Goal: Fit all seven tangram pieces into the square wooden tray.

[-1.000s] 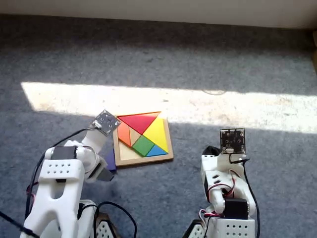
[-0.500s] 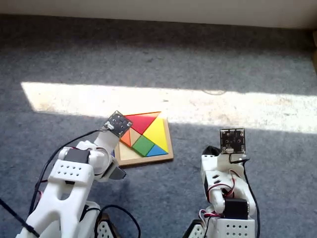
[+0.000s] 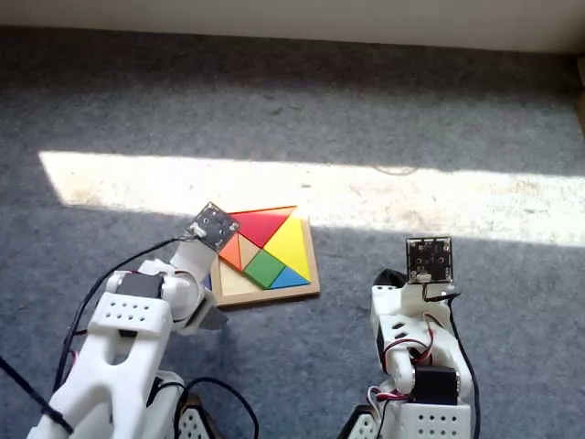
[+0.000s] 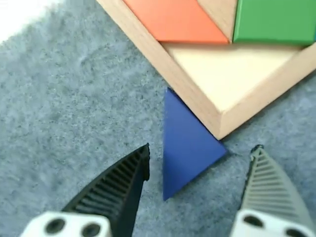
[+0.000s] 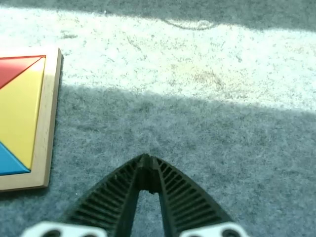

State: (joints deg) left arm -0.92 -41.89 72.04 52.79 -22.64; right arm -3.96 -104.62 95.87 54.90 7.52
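High view: grey carpet (image 3: pixel 457 110) w/ a sun strip across it. Left arm (image 3: pixel 137 320) near-left, right arm (image 3: pixel 416 357) near-right. Square wooden tray (image 3: pixel 267 296) sits btwn them, closer to left arm. It holds a yellow triangle (image 3: pixel 291 245), red triangle (image 3: pixel 256 224), green square (image 3: pixel 264 268) & orange piece (image 3: pixel 228 249); near-left corner shows bare floor. Dark-blue triangle (image 4: pixel 185 148) lies on carpet against tray's near-left corner, outside it, btwn left gripper (image 4: pixel 201 148) fingers, spread wide. Right gripper (image 5: pixel 148 163) fingers pressed together over carpet.

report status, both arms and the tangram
Left end effector open, straddling blue triangle on carpet beside tray corner. Right end effector shut over bare carpet. One tray slot empty; nothing blocking it.
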